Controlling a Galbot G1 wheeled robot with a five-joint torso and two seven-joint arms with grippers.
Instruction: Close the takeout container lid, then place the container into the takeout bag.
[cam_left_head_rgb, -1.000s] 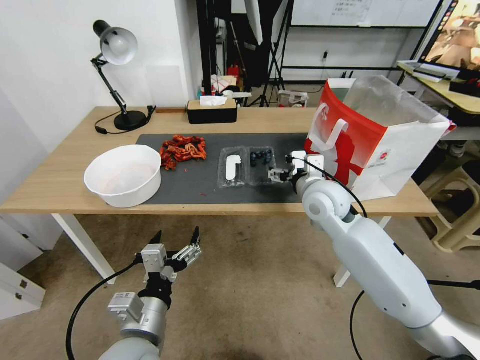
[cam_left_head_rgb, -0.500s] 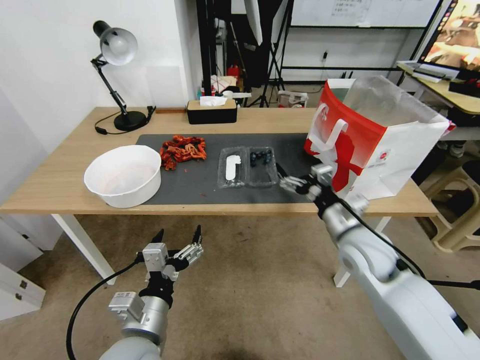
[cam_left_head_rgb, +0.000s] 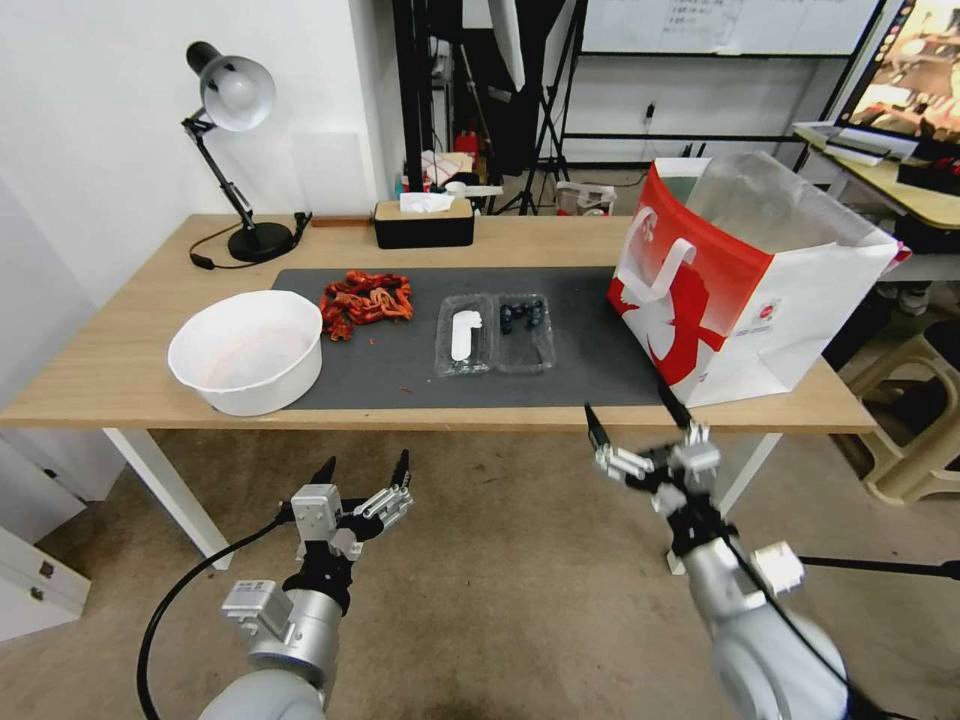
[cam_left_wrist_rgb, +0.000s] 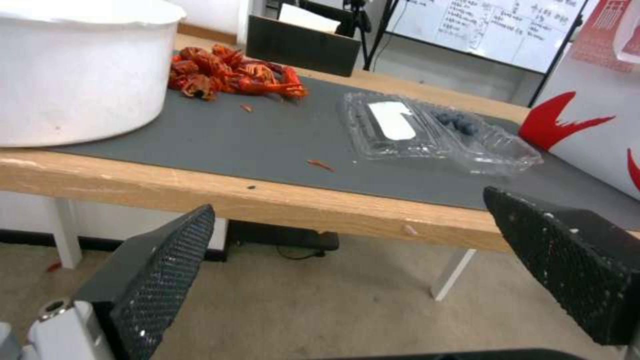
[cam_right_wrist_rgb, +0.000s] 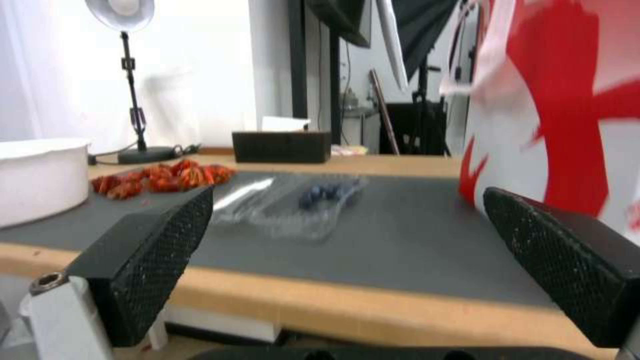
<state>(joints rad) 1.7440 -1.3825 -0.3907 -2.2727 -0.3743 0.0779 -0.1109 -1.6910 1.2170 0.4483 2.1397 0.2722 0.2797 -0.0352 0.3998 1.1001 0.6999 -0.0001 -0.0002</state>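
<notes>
Both the left gripper (cam_left_head_rgb: 365, 472) and right gripper (cam_left_head_rgb: 636, 413) are hanging spread apart at lower frame, below the open container (cam_left_head_rgb: 494, 333) with its blank white-stickered lid (cam_left_head_rgb: 464, 335).

A wooden table (cam_left_head_rgb: 130, 370) carries a dark grey mat (cam_left_head_rgb: 590, 350), a black desk lamp (cam_left_head_rgb: 235, 150) and a black tissue box (cam_left_head_rgb: 423, 222). A white bowl (cam_left_head_rgb: 246, 350) sits across the mat's left edge. The takeout bag (cam_left_head_rgb: 750, 280) stands on its right end.

Head view: from high up, angled forward and down over the whole table (cam_left_head_rgb: 130, 375) and the floor before it. Left wrist view: low, just above table height, facing slightly down across the grey mat (cam_left_wrist_rgb: 267, 145), close. Right wrist view: near tabletop height, facing level across it. Shared by all: mat, takeout container (cam_left_head_rgb: 495, 332), white bowl (cam_left_head_rgb: 245, 350).
</notes>
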